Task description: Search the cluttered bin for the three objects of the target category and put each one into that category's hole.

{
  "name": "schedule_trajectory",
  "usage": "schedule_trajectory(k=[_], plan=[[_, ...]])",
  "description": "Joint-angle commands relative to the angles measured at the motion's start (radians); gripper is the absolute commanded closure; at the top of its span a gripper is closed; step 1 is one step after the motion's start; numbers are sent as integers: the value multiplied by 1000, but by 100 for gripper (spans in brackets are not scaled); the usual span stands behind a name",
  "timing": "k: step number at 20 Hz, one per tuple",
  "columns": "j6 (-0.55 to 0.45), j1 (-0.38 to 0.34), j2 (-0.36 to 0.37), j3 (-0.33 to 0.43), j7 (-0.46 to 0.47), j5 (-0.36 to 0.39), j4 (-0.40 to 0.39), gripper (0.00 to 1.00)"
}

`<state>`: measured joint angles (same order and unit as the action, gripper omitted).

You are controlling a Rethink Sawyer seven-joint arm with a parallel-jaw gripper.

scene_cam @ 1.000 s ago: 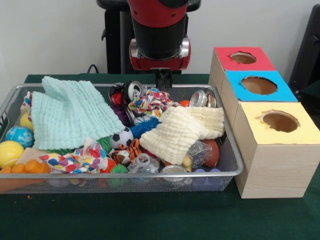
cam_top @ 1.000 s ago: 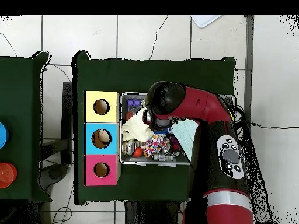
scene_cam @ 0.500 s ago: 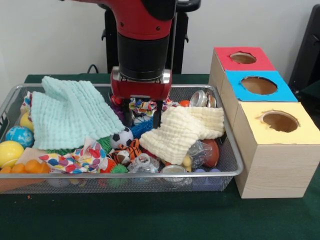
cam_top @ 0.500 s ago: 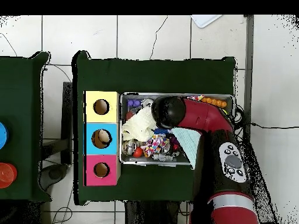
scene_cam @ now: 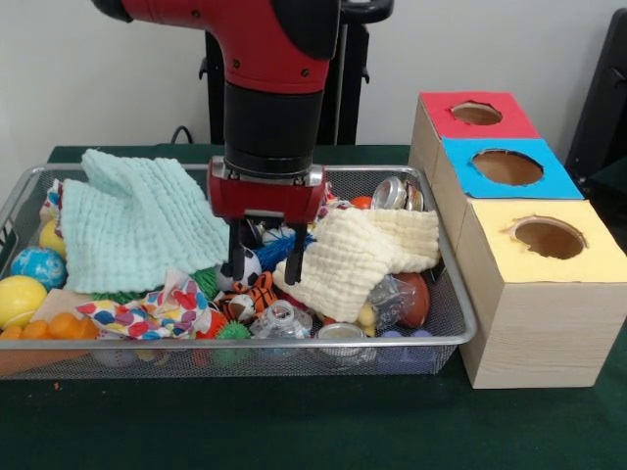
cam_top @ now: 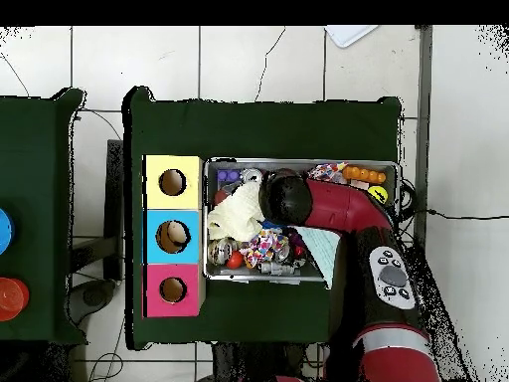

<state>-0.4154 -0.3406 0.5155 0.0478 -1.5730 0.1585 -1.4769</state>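
Observation:
My gripper (scene_cam: 265, 266) hangs open, just above the toys in the wire bin (scene_cam: 460, 323), its two black fingertips (scene_cam: 236, 262) straddling a small soccer ball (scene_cam: 247, 268) and a blue shaggy toy (scene_cam: 284, 248). A tiger-striped ball (scene_cam: 257, 294) lies just in front of the fingers. A cream cloth (scene_cam: 358, 250) touches the right finger. Shiny cans (scene_cam: 392, 193) lie at the bin's back right. From above, the red arm (cam_top: 333, 204) covers the gripper and the bin's middle. Three boxes with holes stand beside the bin: red (scene_cam: 477, 115), blue (scene_cam: 507, 168) and yellow (scene_cam: 549, 238).
A mint cloth (scene_cam: 137, 220) covers the bin's left part, with a patterned cloth (scene_cam: 147, 311) in front. A yellow ball (scene_cam: 20, 297), a blue ball (scene_cam: 37, 264) and orange balls (scene_cam: 54, 328) sit at the left. A brown football (scene_cam: 416, 299) and a clear jar (scene_cam: 279, 318) lie at the front.
The arm has come forward over the bin and lowered. The gripper has dropped from the bin's back edge down to just above the toys at its middle.

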Motion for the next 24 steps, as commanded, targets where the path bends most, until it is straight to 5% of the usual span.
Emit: schedule_trajectory(k=[1, 9, 24], plan=[[-61, -32, -97, 37, -99, 0, -86, 0], [-70, 23, -161, -36, -97, 41, 4, 0], [-19, 41, -118, -62, -87, 51, -45, 0]])
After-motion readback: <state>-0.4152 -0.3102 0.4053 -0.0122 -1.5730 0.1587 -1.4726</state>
